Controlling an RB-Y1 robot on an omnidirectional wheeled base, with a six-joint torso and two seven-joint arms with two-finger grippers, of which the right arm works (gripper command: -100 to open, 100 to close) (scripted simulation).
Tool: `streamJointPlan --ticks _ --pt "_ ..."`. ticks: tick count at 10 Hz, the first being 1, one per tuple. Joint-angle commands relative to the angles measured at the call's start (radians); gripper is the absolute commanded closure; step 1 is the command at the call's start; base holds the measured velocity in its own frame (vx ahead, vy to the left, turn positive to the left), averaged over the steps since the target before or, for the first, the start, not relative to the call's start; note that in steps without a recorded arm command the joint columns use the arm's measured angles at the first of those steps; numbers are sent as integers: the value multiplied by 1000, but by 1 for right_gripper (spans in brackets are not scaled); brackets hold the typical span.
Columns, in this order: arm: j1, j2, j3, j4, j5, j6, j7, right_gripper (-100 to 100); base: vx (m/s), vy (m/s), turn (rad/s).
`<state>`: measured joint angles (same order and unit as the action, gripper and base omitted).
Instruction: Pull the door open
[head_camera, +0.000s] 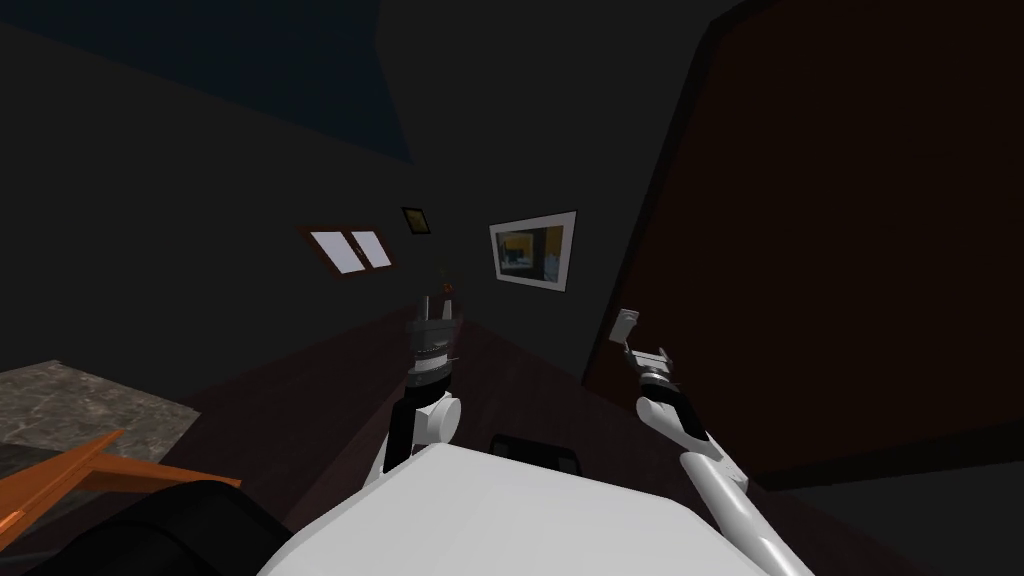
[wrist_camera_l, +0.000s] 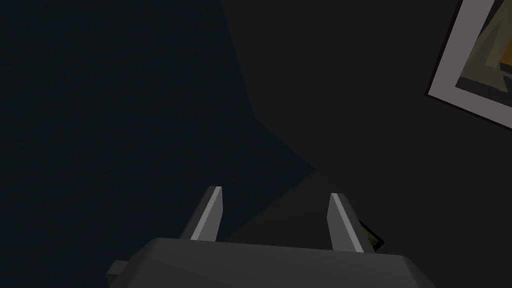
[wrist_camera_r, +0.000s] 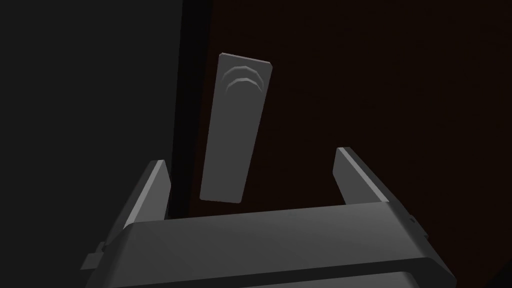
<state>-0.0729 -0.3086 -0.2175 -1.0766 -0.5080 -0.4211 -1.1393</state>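
Dim room, robot close up to a tall dark brown door (head_camera: 850, 250), which takes up its 1 to 3 o'clock side. The door looks shut: in the right wrist view its edge sits flush along a black jamb strip, with no gap seen, so I judge no pulling has been done yet. A narrow light grey handle plate (head_camera: 626, 325) is on the door near that edge, with two curved ridges at its far end (wrist_camera_r: 239, 130). I can't make out a proper lever or knob on it. The right gripper (head_camera: 650, 357) is raised at the plate, which sits at about 11 o'clock from it in the head view. From the wrist, the right gripper (wrist_camera_r: 250, 156) has its fingers (wrist_camera_r: 155, 190) spread wide with nothing between them but the plate ahead. They look short of contact, though I can't tell for sure. The left gripper (head_camera: 437, 305) is held up at 12 o'clock ahead of the chest, well apart from the door. Its fingers (wrist_camera_l: 209, 215) are also parted, with nothing held. A white-framed picture (head_camera: 533, 250) hangs on the far wall between the two arms. Progress, as a judgement: the approach is about done. Closing on the handle, working it if needed, and the whole pull are left.
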Motion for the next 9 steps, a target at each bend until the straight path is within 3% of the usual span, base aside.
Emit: streamJointPlan --ticks 1,8,9 --pt "-19 -11 -9 33 -18 4 -40 -100 83 -33 59" --pt "-79 -40 -35 160 -81 5 -174 -100 72 -29 56" --pt "-70 -38 -32 144 -75 5 -160 -100 36 -16 16"
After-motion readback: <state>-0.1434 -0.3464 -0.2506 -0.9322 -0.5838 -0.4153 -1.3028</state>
